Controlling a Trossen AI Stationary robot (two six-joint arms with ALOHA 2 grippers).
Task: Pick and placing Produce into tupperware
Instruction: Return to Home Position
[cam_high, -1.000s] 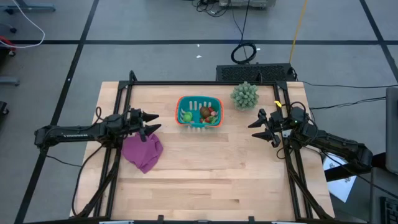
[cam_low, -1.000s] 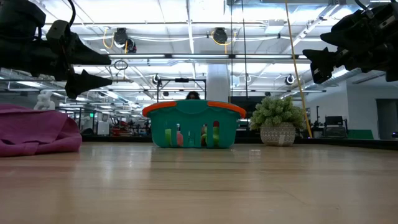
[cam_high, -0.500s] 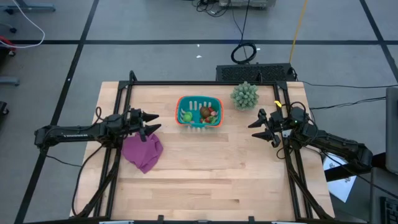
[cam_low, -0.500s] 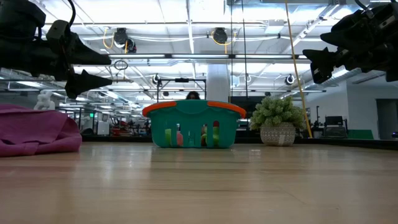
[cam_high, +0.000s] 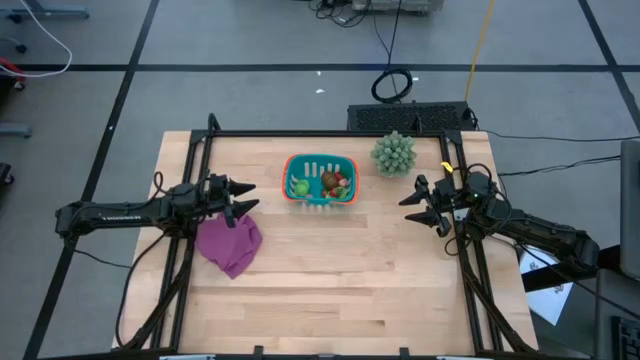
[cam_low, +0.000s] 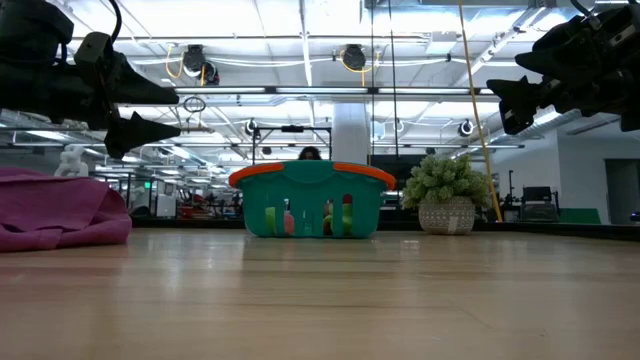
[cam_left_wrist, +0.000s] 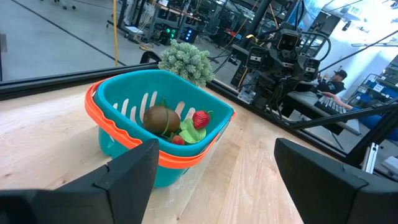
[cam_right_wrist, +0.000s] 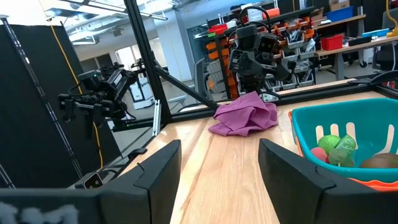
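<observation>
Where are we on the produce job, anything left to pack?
Done: kiwi, strawberry and green piece lie in the basket; no produce shows outside it. In hand: nothing, left hand and right hand hang open either side of it. Left: only returning home, I'd judge.

No legible text, labels, or numbers
</observation>
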